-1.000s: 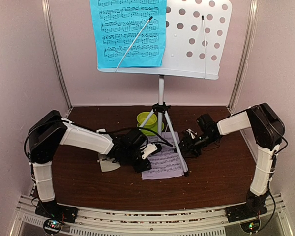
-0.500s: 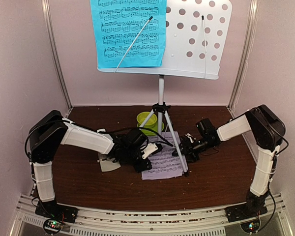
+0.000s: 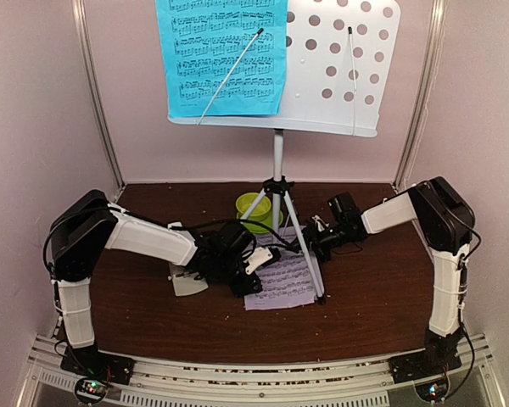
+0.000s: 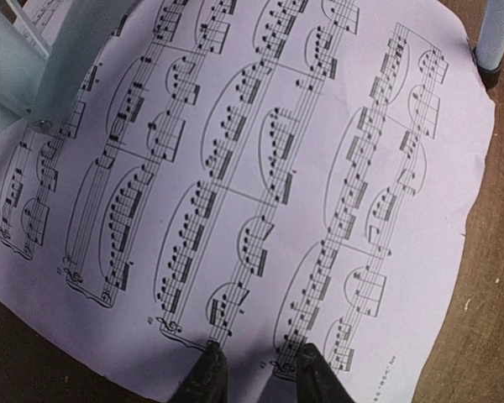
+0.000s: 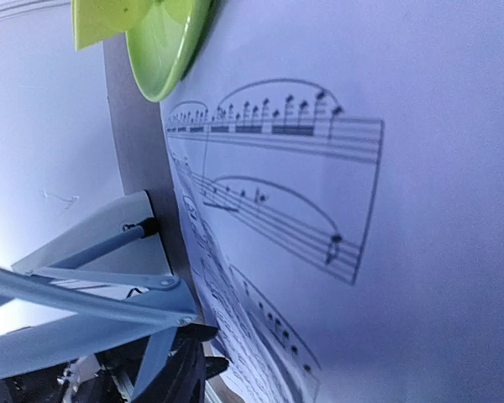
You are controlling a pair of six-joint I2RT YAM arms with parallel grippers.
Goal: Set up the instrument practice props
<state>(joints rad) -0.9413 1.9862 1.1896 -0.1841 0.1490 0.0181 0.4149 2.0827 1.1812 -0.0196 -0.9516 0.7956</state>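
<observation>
the relation to watch is between the pale pink sheet [image 3: 280, 284] and the tripod [image 3: 278, 203] that straddles it. the sheet lies flat on the table [image 3: 382, 297] with its long axis running roughly from you toward the back wall. one tripod leg [image 3: 305, 250] slants down along the sheet's right edge.

your left gripper [image 3: 253, 261] is at the sheet's left long edge. in the left wrist view its two dark fingertips [image 4: 208, 374] stand a narrow gap apart on or just above the paper's margin, with the staves running away from them. i see no fold of paper between them, so read that as slightly spread, not pinching.

your right gripper [image 3: 316, 243] is at the far right corner, right beside that leg. its camera is so close to the page [image 5: 361, 252] that i cannot tell whether the fingers are spread or closed, or whether they touch the paper. the lime-green bowl [image 5: 164, 42] sits just past the sheet's far end.

both arms are at the sheet, but the left one has the freer edge. my guess is the page must come out leftward or toward you to clear the legs.

above, the blue sheet [image 3: 225, 55] covers the left half of the music stand [image 3: 339, 68], and the perforated right half is bare.
</observation>
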